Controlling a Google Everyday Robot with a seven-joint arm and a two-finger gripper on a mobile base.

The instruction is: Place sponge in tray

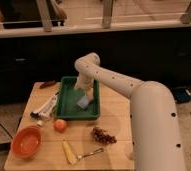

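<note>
The light-blue sponge [84, 102] is inside the dark green tray [68, 108], toward its right side. My gripper [85, 94] hangs down over the tray at the end of the white arm, above the sponge and well clear of its top. The arm reaches in from the lower right and bends above the tray.
A white-and-black tube [45, 108] lies left of the tray. An orange fruit [60, 125] sits in front of it, an orange bowl [26, 142] at the front left. Grapes [103, 135], a banana [69, 151] and a spoon [91, 153] lie near the front edge of the wooden table [116, 120].
</note>
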